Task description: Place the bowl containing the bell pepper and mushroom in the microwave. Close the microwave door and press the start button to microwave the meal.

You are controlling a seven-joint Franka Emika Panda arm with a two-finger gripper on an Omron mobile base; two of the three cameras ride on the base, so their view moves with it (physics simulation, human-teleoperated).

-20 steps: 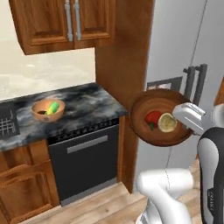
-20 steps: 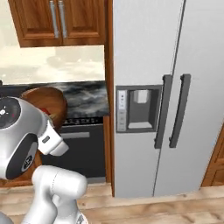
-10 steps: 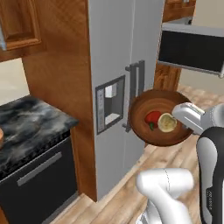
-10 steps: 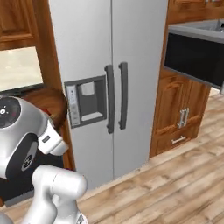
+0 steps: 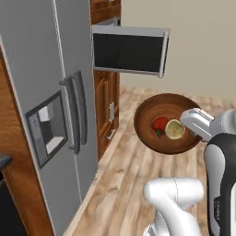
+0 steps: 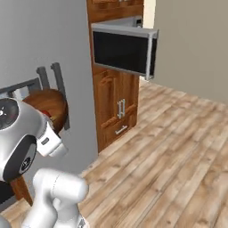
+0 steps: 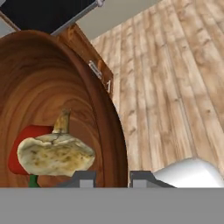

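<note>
Bowl held aloft, bell pepper, mushroom inside, microwave door open

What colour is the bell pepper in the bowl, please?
The bell pepper is red with a green stem, clearest in the left base view.

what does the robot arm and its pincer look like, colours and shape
The arm is made of glossy white, rounded tubular segments, joined by dark grey to black joint sections. A white wrist housing leads to the pincer, whose two small fingertips are dark grey and blocky. A large rounded grey-white joint cap with a black ring sits close to the right base camera. No cables or markings are readable.
</note>
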